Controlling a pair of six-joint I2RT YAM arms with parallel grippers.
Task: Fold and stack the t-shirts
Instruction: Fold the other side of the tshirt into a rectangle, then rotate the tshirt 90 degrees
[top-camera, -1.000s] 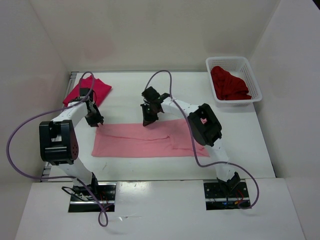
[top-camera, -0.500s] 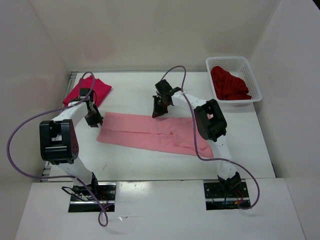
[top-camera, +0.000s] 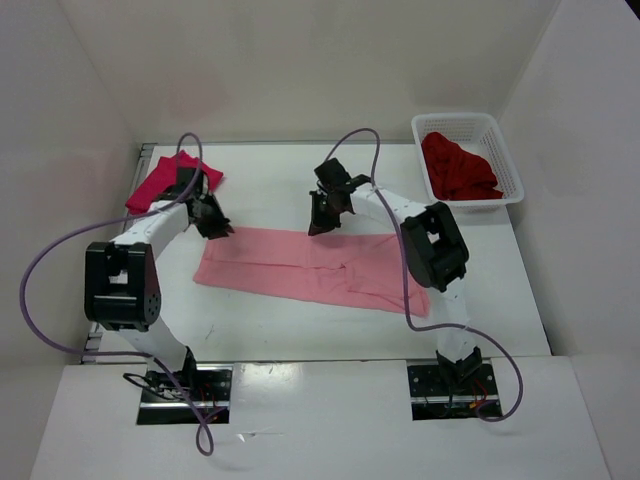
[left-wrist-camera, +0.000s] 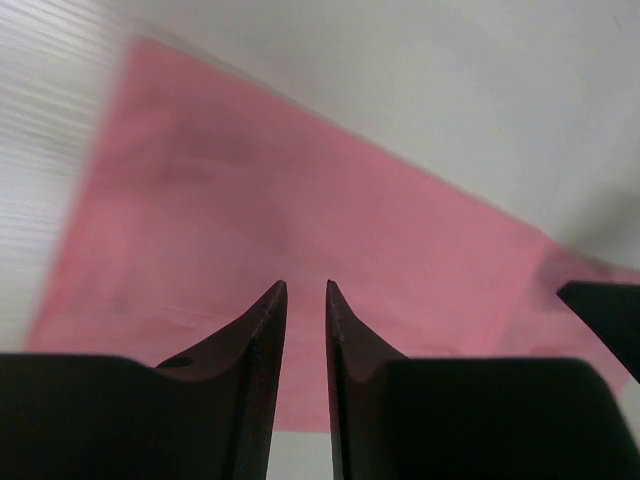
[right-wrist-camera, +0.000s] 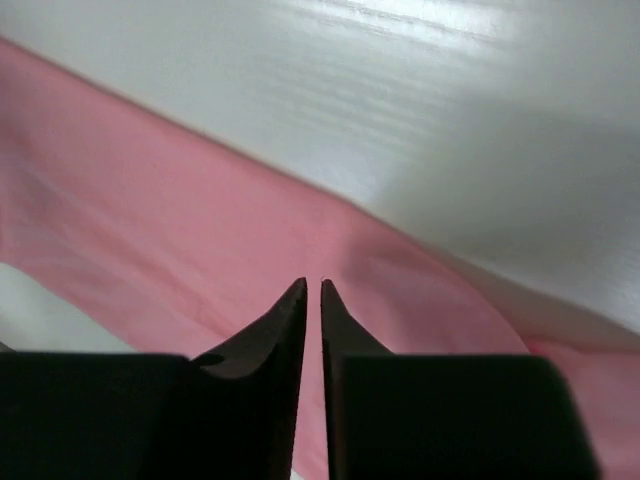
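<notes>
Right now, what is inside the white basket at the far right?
A crumpled dark red t-shirt lies in the white basket, filling most of it. Whatever might lie under the shirt is covered.

Light pink t-shirt (top-camera: 300, 265): soft matt cloth, lying smooth.
Crimson t-shirt (top-camera: 152, 188), left of the pink one: matt cloth.
Maroon t-shirt (top-camera: 458, 170), right of the pink one: matt cloth, crumpled.
Basket (top-camera: 467, 122): white plastic mesh.
Table (top-camera: 270, 190): smooth white, faint sheen.
</notes>
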